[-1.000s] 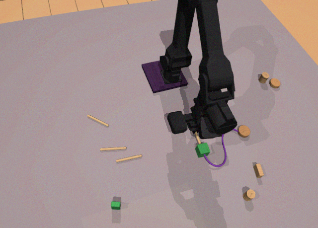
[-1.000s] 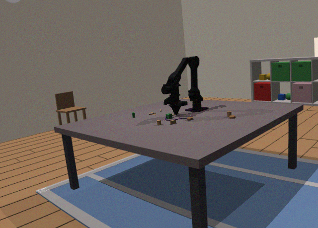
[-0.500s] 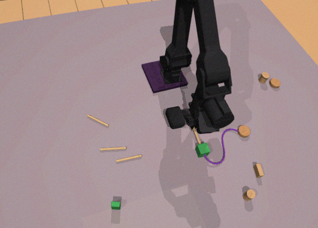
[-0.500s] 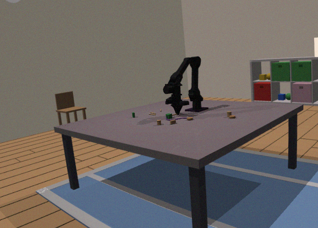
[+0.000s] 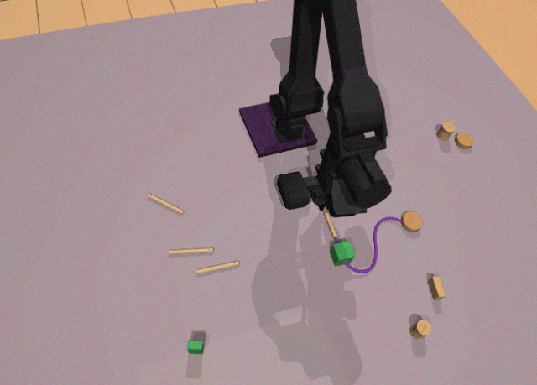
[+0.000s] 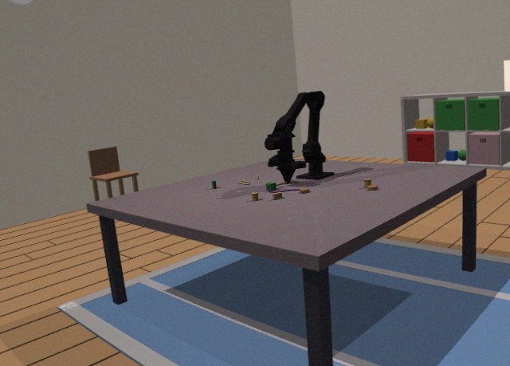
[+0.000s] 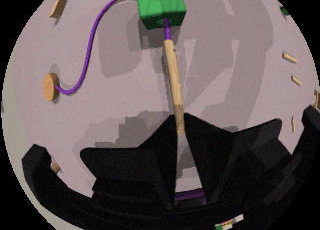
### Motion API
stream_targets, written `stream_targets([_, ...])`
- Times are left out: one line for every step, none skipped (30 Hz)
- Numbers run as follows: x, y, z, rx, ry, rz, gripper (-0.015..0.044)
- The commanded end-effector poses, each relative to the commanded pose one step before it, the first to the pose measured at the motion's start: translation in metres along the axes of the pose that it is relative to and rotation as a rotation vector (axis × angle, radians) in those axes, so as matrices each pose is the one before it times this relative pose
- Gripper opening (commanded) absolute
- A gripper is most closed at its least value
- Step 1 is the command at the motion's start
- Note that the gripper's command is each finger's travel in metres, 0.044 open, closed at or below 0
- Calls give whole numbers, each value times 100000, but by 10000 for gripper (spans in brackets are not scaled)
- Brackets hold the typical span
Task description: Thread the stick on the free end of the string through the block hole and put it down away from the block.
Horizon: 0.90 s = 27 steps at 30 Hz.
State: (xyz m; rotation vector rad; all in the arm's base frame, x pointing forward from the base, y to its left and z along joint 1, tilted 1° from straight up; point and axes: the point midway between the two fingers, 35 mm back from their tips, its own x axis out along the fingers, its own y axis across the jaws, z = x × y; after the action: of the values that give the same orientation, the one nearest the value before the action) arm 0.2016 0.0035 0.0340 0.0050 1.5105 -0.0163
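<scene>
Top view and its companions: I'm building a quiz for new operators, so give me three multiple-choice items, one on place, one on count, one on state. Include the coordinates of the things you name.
1. Where is the big green block?
A) On the purple plate
B) Between the held stick and the button
C) Beside the loose sticks

2. How many loose sticks lie apart from the string?
A) Two
B) Five
C) Three

3. How is the gripper?
A) Shut on the stick
B) Wide open
C) Shut on the button

1 B: string [image 5: 375, 242] [image 7: 90, 45] links stick [image 5: 330, 223] [image 7: 174, 80], block [image 5: 341, 252] [image 6: 270, 186] [image 7: 161, 7] and button [image 5: 412, 221] [image 6: 304, 190] [image 7: 50, 87].
2 C: three loose sticks [image 5: 190, 251] show in the top view.
3 A: the gripper [image 7: 179, 118] has the stick's end between its fingers.
</scene>
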Motion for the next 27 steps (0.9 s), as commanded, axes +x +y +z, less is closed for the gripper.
stream_targets([8,105,-589,468,430,6,0])
stream_targets([-5,29,-117,-13,22,7,0])
stream_targets([-4,21,-111,-4,8,7,0])
stream_targets([-4,15,-110,-5,9,6,0])
stream_targets([-4,11,-109,-5,8,6,0])
stream_targets([-4,7,-109,-1,0,6,0])
stream_targets([-4,3,-111,0,1,5,0])
stream_targets([-5,0,-112,4,0,5,0])
stream_targets([-6,-5,-113,-25,11,4,0])
stream_targets([-5,-11,-112,-79,41,2,0])
stream_targets([-5,-13,-106,-93,4,1,0])
stream_targets([-5,-24,-103,-145,-3,-1,0])
stream_targets([-2,-34,-102,-200,-30,-3,0])
stream_targets([-29,1,-11,0,-4,0,0])
stream_targets([-59,2,-22,0,-8,0,0])
stream_targets([-83,3,-32,-1,-11,0,0])
stream_targets([-108,4,-42,-1,-14,1,0])
stream_targets([35,1,-34,1,2,-16,0])
stream_targets([105,3,-103,3,7,-47,0])
stream_targets([175,5,-173,5,11,-78,0])
stream_targets([228,6,-227,6,14,-101,0])
stream_targets([231,5,-232,6,14,-103,0])
stream_targets([227,5,-230,6,13,-102,0])
stream_targets([174,3,-177,5,10,-78,0])
stream_targets([104,2,-107,3,6,-47,0])
stream_targets([35,1,-36,1,2,-16,0])
stream_targets([0,0,0,0,0,0,0])
